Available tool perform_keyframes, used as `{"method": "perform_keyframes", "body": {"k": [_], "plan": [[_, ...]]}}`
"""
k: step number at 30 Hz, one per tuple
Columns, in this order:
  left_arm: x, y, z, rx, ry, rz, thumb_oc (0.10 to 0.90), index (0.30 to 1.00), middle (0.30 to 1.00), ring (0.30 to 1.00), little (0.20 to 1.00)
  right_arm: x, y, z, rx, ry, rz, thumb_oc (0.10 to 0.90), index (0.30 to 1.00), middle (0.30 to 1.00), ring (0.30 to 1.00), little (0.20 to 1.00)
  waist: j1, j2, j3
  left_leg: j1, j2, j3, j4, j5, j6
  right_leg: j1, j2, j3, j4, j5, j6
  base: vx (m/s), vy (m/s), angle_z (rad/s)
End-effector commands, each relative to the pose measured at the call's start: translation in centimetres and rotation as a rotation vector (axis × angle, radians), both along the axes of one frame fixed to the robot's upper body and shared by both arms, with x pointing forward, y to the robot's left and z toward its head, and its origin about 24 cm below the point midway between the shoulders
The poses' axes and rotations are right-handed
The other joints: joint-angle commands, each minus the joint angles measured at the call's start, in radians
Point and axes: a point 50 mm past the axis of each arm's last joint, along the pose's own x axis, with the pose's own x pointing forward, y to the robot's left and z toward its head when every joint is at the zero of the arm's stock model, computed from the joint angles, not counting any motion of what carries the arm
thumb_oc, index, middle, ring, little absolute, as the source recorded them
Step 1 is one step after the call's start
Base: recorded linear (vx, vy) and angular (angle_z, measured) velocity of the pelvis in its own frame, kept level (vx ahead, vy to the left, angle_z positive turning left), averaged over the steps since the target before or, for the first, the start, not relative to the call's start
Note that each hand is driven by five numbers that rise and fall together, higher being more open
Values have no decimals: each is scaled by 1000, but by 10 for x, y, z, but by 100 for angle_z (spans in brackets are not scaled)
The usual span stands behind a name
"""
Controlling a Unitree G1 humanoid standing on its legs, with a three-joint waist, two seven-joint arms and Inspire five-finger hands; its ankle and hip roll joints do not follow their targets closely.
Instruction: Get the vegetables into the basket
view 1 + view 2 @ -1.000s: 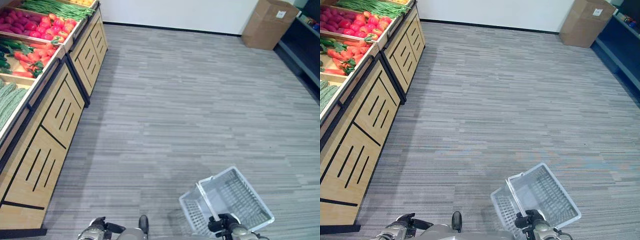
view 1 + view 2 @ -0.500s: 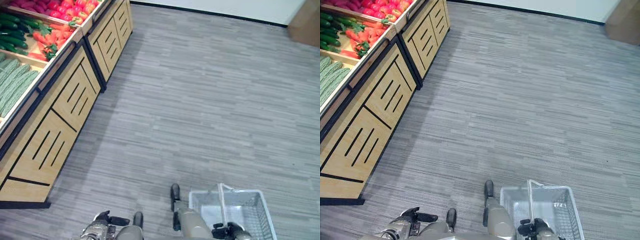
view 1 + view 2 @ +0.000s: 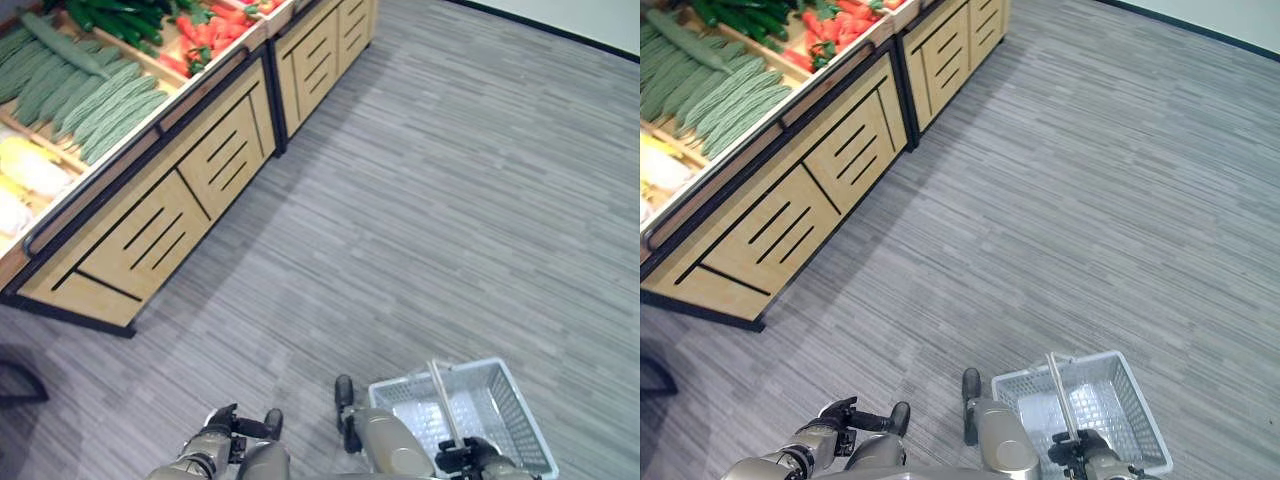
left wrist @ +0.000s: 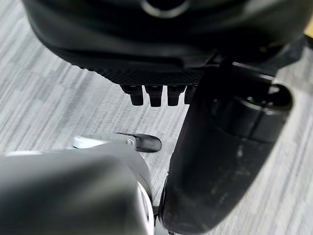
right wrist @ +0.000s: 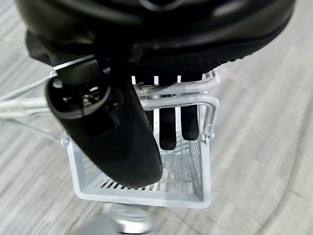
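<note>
White plastic basket (image 3: 1110,395) hangs from right hand (image 3: 1085,447); vegetables (image 3: 95,90) shelved.

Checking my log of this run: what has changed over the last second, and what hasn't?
The head camera has swung toward the produce stand, bringing the pale green gourds into fuller view. The right hand still grips the empty basket by its handle; the left hand still holds nothing.

Your right hand (image 5: 122,132) is matt black plastic, curled on the basket's (image 5: 146,188) thin metal handle (image 5: 171,95); basket itself is pale slotted plastic, slightly glossy. Produce stand (image 3: 170,215) is light matt wood, black trim. Floor (image 3: 430,200) is grey, striped, matt.
</note>
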Motion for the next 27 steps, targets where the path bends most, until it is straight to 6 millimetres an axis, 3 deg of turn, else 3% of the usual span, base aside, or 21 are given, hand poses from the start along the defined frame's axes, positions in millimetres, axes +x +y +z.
{"method": "perform_keyframes", "body": {"k": [1, 3, 4, 5, 6, 7, 8, 10, 11, 12, 13, 15, 19, 27], "plan": [[-8, 19, 2, 48, 19, 54, 900, 1000, 1000, 1000, 1000, -13, -5, -1, -26, 26, 32, 400, 300, 300, 300, 300, -7, -51, -7, 100, -91, 28, 51, -98, 49, 7, -83, 97, -54, 57, 115, 50, -65, 34], [-6, 19, 2, 43, 9, 57, 900, 1000, 1000, 1000, 1000, -14, -8, 0, -37, 32, 45, 400, 300, 300, 300, 300, 5, -53, 13, 32, -101, 98, 176, -41, 22, 59, -99, 58, -66, 38, 97, 51, -83, 38], [-6, 19, 2, 43, 9, 57, 900, 1000, 1000, 1000, 1000, -14, -8, 0, -37, 32, 45, 400, 300, 300, 300, 300, 4, -53, 14, 29, -101, 97, 182, -44, 22, 59, -99, 57, -66, 38, 97, 9, -102, 101], [-1, 19, 4, 43, -6, 46, 900, 1000, 1000, 1000, 1000, -15, -11, 0, -45, 34, 45, 400, 300, 300, 300, 300, 11, -58, 34, -34, -97, 188, 261, -20, 22, 93, -113, 26, -74, 25, 86, -14, -51, 110], [-1, 19, 4, 43, -6, 46, 900, 1000, 1000, 1000, 1000, -15, -11, 0, -45, 34, 45, 400, 300, 300, 300, 300, 11, -58, 33, -34, -97, 188, 262, -20, 22, 93, -113, 26, -74, 25, 86, -9, -70, 112], [0, 19, 4, 48, -5, 35, 900, 1000, 1000, 1000, 1000, -18, -13, 1, -50, 42, 45, 400, 300, 300, 300, 300, 9, -58, 39, -56, -71, 261, 259, -13, 27, 102, -119, 5, -73, 16, 85, 5, -18, 59], [4, 17, 5, 47, -7, 1, 900, 1000, 1000, 1000, 1000, -24, -18, 1, -60, 59, 24, 400, 300, 300, 300, 300, -8, -47, 36, -82, 31, 444, 129, 2, 32, 141, -148, -49, -100, 5, 106, 28, 10, 70], [5, 17, 6, 57, -7, -13, 900, 1000, 1000, 1000, 1000, -27, -18, 0, -61, 61, 5, 400, 300, 300, 300, 300, -8, -32, 30, -134, 78, 504, 39, 90, 5, 157, -155, -83, -116, 5, 123, 69, 83, 110], [5, 17, 6, 57, -7, -13, 900, 1000, 1000, 1000, 1000, -27, -18, 0, -62, 61, 5, 400, 300, 300, 300, 300, -10, -32, 28, -133, 77, 503, 33, 94, 4, 156, -155, -84, -116, 4, 122, 139, 191, 87], [4, 19, 6, 73, -2, -21, 900, 1000, 1000, 1000, 1000, -29, -20, 1, -67, 60, -8, 400, 300, 300, 300, 300, -9, -28, 22, -155, 114, 517, -6, 147, -17, 151, -173, -98, -104, 0, 136, 126, 186, 40], [3, 19, 6, 74, 1, -17, 900, 1000, 1000, 1000, 1000, -28, -19, 0, -66, 64, 0, 400, 300, 300, 300, 300, -16, -26, 13, -129, 121, 534, -6, 118, -14, 151, -177, -100, -82, -19, 138, 180, 267, 16], [3, 22, 6, 77, -3, -10, 900, 1000, 1000, 1000, 1000, -25, -15, 0, -60, 65, 25, 400, 300, 300, 300, 300, -8, -30, 9, -118, 103, 514, -11, 112, -7, 153, -188, -94, -83, -7, 148, 90, 197, -3], [-1, 26, 6, 87, 8, -7, 900, 1000, 1000, 1000, 1000, -21, -9, -2, -44, 58, 22, 400, 300, 300, 300, 300, 9, -59, -4, -109, 63, 561, -5, 80, 17, 170, -236, -67, -123, 29, 177, 86, 211, -16], [0, 34, 9, 109, 0, 5, 900, 1000, 1000, 1000, 1000, -1, 5, -1, -25, 20, 98, 400, 300, 300, 300, 300, 40, -95, -4, -105, 16, 584, -4, 34, 51, 160, -281, -50, -145, 70, 218, 45, 126, 1]]}}
